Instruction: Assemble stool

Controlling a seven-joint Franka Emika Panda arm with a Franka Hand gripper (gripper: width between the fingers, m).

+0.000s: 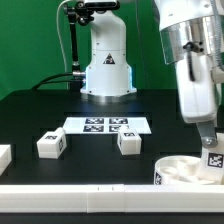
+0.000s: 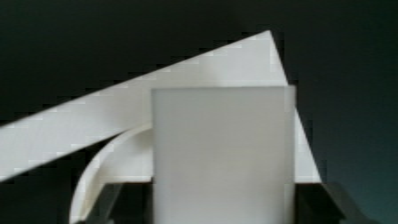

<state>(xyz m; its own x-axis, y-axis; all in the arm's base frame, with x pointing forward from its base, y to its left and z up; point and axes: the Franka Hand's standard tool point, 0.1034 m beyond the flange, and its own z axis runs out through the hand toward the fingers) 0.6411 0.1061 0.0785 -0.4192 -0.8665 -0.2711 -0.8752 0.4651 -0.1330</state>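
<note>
My gripper (image 1: 209, 138) is shut on a white stool leg (image 1: 213, 158) with a marker tag, held upright just above the round white seat (image 1: 185, 171) at the exterior view's lower right. In the wrist view the leg (image 2: 222, 140) fills the middle, clamped between the dark fingers (image 2: 114, 205) of the gripper (image 2: 222, 208); the seat's curved rim (image 2: 103, 165) shows beside it. Two more tagged legs lie on the black table: one (image 1: 51, 145) at the left, one (image 1: 128, 143) in the middle.
The marker board (image 1: 107, 125) lies flat behind the loose legs. The robot base (image 1: 106, 65) stands at the back. A white piece (image 1: 4, 157) pokes in at the left edge. A white bar (image 1: 90, 194) runs along the table's front edge; white bars (image 2: 196, 75) meet in a corner behind the leg.
</note>
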